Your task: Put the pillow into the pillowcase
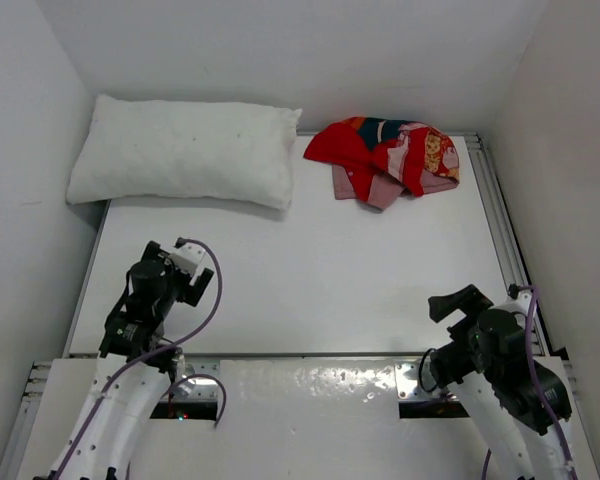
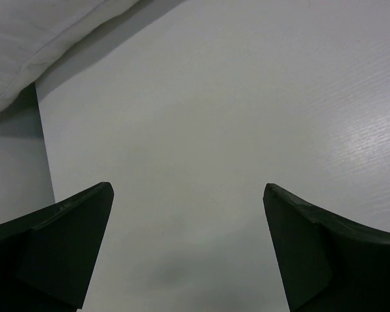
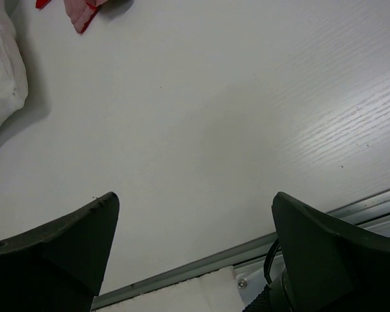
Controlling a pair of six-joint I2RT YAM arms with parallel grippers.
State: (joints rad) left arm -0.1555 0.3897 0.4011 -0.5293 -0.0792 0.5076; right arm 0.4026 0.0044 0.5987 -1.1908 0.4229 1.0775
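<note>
From above, the pillow [image 1: 185, 150] lies at 11 o'clock on the table [image 1: 360, 270], against the far wall, with its long axis running 9 to 3 o'clock. The pillowcase [image 1: 385, 155] is a crumpled red heap at 1 o'clock, just beside the pillow's right end and apart from it. Its mouth is probably among the pinkish folds facing 6 o'clock, though the bunching hides it. The left fingers [image 1: 180, 262] and right fingers [image 1: 460, 300] hover near the bases, well apart from both.

In the left wrist view, the left fingers [image 2: 187, 188] are spread wide with nothing between them. A pillow corner [image 2: 39, 39] shows at 10 o'clock.

In the right wrist view, the right fingers [image 3: 195, 195] are likewise fully spread and empty. The pillow's edge [image 3: 0, 71] is at 9 o'clock and a scrap of pillowcase [image 3: 84, 13] at 11.

Nothing is grasped yet, so the first step looks like opening the pillowcase. To do it well, pinch a single layer at the hem, not the whole wad, and turn the mouth toward 9 o'clock. The pillow can then enter short end first along its long axis.
</note>
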